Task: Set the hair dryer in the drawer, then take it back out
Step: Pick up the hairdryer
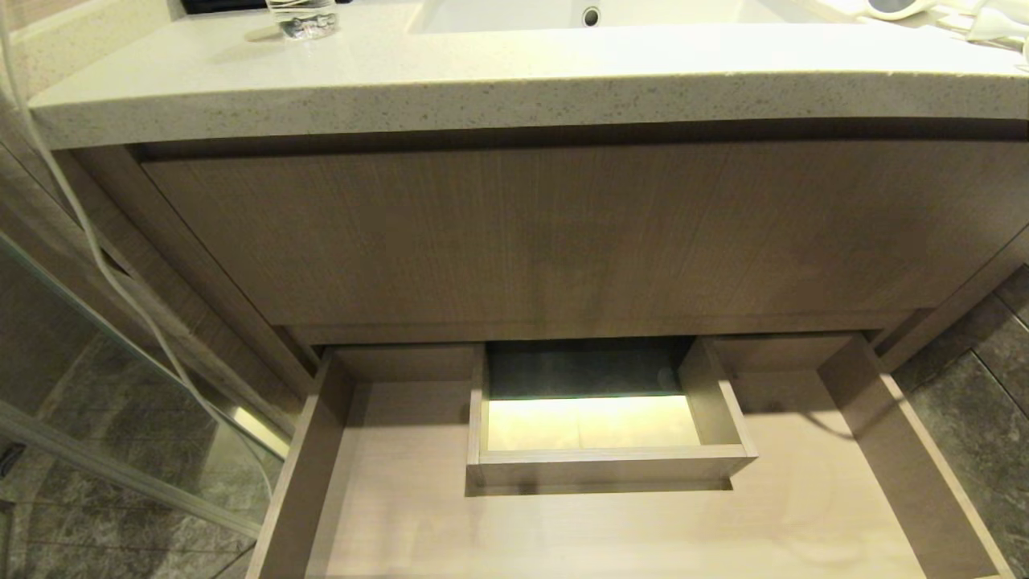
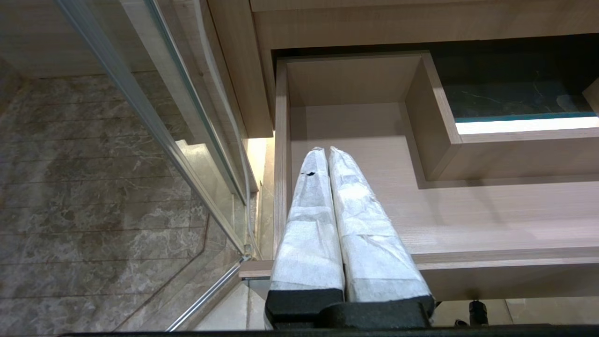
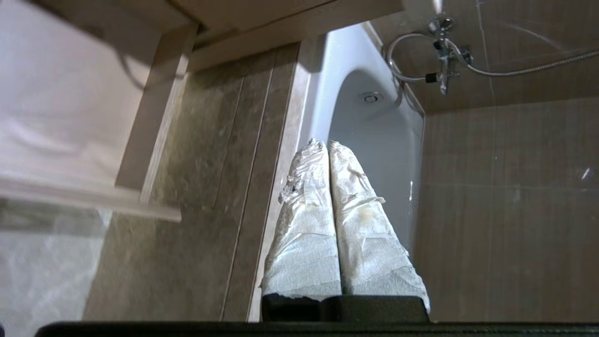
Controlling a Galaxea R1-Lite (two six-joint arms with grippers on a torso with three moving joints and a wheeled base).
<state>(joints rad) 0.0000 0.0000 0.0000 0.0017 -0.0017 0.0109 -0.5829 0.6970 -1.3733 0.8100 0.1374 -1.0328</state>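
Looking down from the head camera, I see the drawer (image 1: 804,515) pulled out under the vanity, its floor bare around the boxed cutout (image 1: 611,466) at its middle. The hair dryer (image 1: 896,8) sits on the countertop (image 1: 514,88) at the far right, just beside the sink (image 1: 587,16); only part of it shows. A glass (image 1: 301,20) stands on the counter to the left. My left gripper (image 2: 325,152) hangs over the drawer's left front corner, wrapped fingers (image 2: 309,220) pressed together, holding nothing. My right gripper (image 3: 326,145) points toward the bathtub (image 3: 374,140), fingers together too, empty.
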